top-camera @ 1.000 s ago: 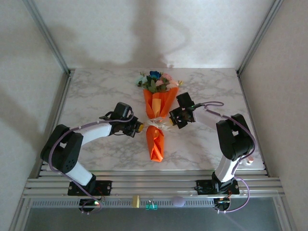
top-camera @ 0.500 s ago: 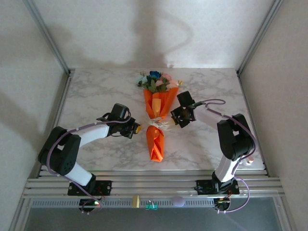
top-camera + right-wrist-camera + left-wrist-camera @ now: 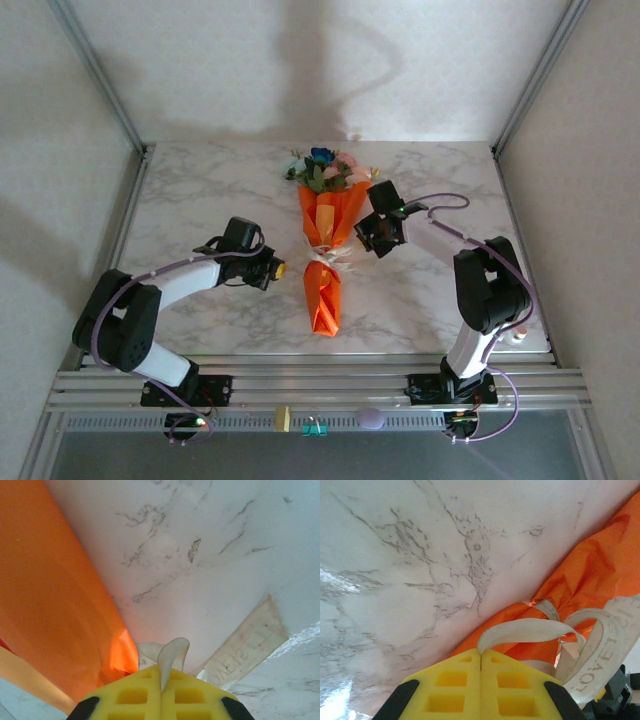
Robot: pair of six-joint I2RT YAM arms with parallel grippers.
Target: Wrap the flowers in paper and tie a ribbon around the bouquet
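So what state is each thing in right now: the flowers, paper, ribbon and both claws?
Pink, white and blue artificial flowers: wrapped, heads poking out of the cone.
Bright orange paper sheet: rolled into a cone, lying flat.
Cream-white ribbon strip: tied round the cone's middle.
Left gripper: shut on the ribbon.
Right gripper: shut on the ribbon.

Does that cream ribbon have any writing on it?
Yes, the left wrist view shows printed letters reading LOVE running along the looped ribbon.
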